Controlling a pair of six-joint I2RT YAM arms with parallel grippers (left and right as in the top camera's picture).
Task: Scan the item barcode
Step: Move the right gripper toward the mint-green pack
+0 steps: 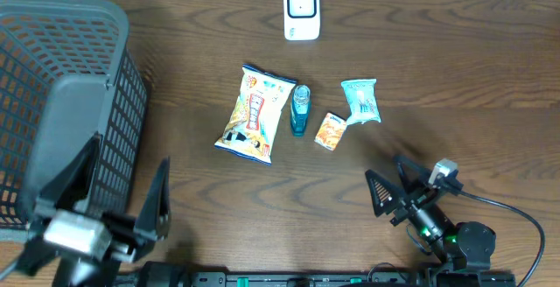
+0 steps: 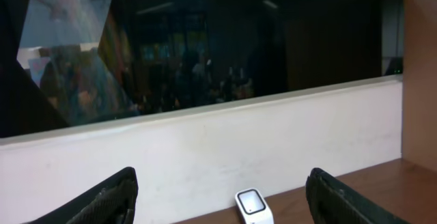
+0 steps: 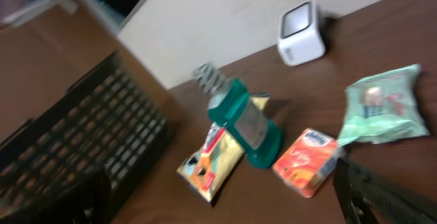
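Wooden worktop point(image 1: 201, 24): scanner point(image 1: 302, 10) at 12 o'clock, face toward the arms, likely for presenting barcodes. Centre row, untouched: snack bag point(image 1: 255, 114), teal bottle point(image 1: 299, 110), orange packet point(image 1: 331, 131), mint pouch point(image 1: 360, 101). Mesh basket point(image 1: 61, 103) at 9 o'clock. At 7 and 5 o'clock: left tool point(image 1: 129, 153) and right tool point(image 1: 382, 166), jaws apart, empty.

Overhead, basket point(image 1: 122, 103) runs off the left edge, scanner point(image 2: 254, 205) is clipped at the btm of the left wrist view, right wrist view's all blur, & print on chip bag point(image 1: 255, 112), orange pkt point(image 1: 331, 131) & mint pouch point(image 1: 360, 101) is too small to read.
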